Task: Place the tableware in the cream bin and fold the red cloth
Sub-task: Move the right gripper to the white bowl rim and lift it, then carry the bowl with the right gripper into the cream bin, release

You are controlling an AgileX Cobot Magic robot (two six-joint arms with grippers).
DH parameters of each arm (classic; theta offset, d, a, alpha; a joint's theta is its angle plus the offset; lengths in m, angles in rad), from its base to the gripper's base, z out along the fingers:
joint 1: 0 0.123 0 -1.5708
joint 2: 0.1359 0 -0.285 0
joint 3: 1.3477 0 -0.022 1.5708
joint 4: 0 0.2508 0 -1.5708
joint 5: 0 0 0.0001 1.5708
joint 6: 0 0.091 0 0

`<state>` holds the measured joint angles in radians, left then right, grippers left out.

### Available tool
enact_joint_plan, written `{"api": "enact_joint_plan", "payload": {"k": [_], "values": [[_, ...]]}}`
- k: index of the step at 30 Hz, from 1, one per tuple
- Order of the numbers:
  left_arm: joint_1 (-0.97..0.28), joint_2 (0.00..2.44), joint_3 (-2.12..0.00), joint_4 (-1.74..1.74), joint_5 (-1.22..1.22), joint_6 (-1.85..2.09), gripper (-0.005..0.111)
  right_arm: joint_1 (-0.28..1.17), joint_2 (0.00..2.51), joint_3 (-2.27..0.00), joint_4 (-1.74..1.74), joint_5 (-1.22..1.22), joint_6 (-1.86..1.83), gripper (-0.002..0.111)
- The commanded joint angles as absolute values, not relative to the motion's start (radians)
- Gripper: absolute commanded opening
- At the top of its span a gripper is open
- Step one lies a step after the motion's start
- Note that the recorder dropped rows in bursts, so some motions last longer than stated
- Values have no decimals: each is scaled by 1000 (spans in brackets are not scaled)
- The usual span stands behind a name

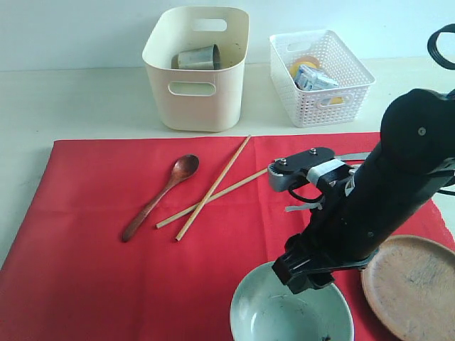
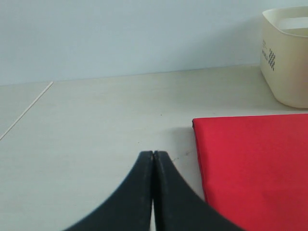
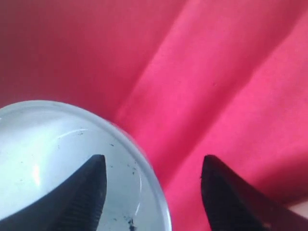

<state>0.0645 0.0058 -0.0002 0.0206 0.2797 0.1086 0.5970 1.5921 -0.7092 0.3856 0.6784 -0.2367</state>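
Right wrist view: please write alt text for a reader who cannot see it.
The open hand straddles the rim of a pale bowl, one finger over its inside, the other over the red cloth. Dark specks lie in the bowl.

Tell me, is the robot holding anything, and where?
Nothing. The right gripper is open astride the rim of the bowl; the left gripper is shut and empty.

One spoon (image 1: 155, 202), two chopsticks (image 1: 206, 199), one bowl (image 1: 284, 316), one plate (image 1: 416, 284), one cup (image 1: 197, 58) (inside cream bin (image 1: 195, 114)), one basket (image 1: 320, 106), one red cloth (image 1: 92, 213).
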Motion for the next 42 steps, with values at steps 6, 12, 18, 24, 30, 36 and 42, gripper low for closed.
{"api": "enact_joint_plan", "payload": {"k": [6,12,18,24,30,36,42], "values": [[59,0,0,24,274,101,1,593,1605,-706,390,632,-266,32],[59,0,0,24,274,101,1,593,1605,-706,392,631,-266,9],[59,0,0,24,274,101,1,593,1603,-706,507,633,-266,0],[59,0,0,24,274,101,1,593,1559,-706,591,611,-270,0],[59,0,0,24,274,101,1,593,1485,-718,619,543,-270,0],[59,0,0,24,274,101,1,593,1466,-818,622,488,-270,0],[59,0,0,24,274,101,1,593,1482,-919,622,260,-266,0]]}}
